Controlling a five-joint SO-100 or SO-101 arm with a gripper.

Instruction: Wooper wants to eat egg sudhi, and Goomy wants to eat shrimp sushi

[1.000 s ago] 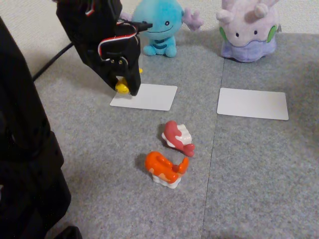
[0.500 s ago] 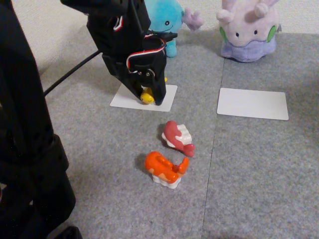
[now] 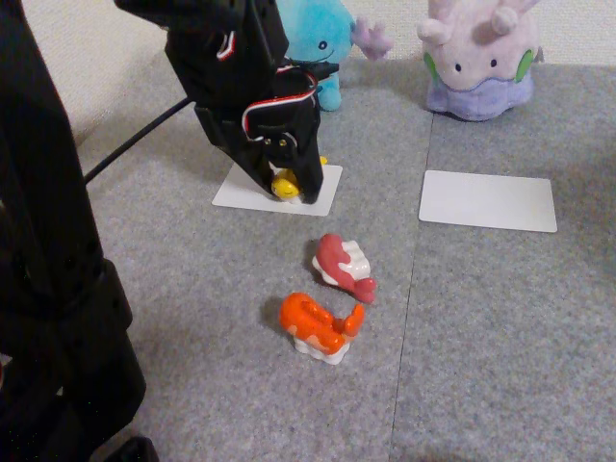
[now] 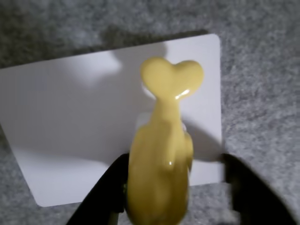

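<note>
The yellow egg sudhi [image 3: 284, 183] is at the left white card [image 3: 322, 192], between the fingers of my gripper [image 3: 289, 191]. In the wrist view the egg sudhi [image 4: 161, 154] lies over the card [image 4: 70, 122] with its tail pointing away. The left finger [image 4: 101, 197] is against it, while the blurred right finger [image 4: 251, 192] stands a little apart, so the gripper [image 4: 176, 187] is open. Wooper [image 3: 327, 38] sits just behind the card, half hidden by the arm. Goomy [image 3: 478, 58] sits at the back right. The orange shrimp sushi [image 3: 318, 327] lies on the carpet in front.
A second white card [image 3: 488, 200] lies in front of Goomy. A pink-red sushi [image 3: 342, 265] lies just behind the shrimp sushi. A black stand [image 3: 48, 289] fills the left edge, and a cable [image 3: 125, 149] runs across the grey carpet.
The arm carried the egg sudhi to the right, from the card's left corner to over its middle. In the last half second it has hardly moved.
</note>
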